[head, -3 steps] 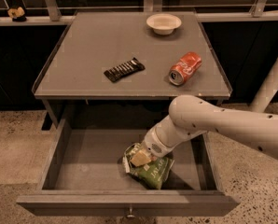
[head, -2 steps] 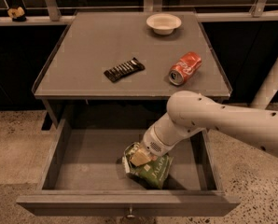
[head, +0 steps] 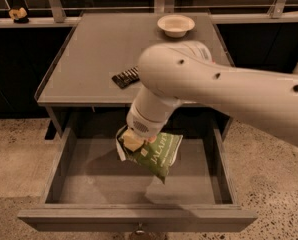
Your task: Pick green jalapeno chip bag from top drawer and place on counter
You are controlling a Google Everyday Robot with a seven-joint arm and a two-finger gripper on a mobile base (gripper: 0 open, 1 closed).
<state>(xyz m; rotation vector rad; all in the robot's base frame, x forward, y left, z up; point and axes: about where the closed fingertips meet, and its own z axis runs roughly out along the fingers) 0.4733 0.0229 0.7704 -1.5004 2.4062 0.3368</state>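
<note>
The green jalapeno chip bag hangs in the air above the open top drawer, tilted, with its white lettering showing. My gripper is at the bag's upper left corner and is shut on it; the wrist hides most of the fingers. The bag's shadow falls on the drawer bottom below. My white arm reaches in from the right and crosses over the front of the counter, hiding the red soda can.
A dark striped candy bar wrapper lies on the counter, partly behind my arm. A white bowl stands at the counter's back right. A small metal pull is on the drawer front. Speckled stone floor lies on both sides.
The bag has been lifted off the drawer bottom and now hangs above it in my gripper. My arm has risen and now covers the soda can.
</note>
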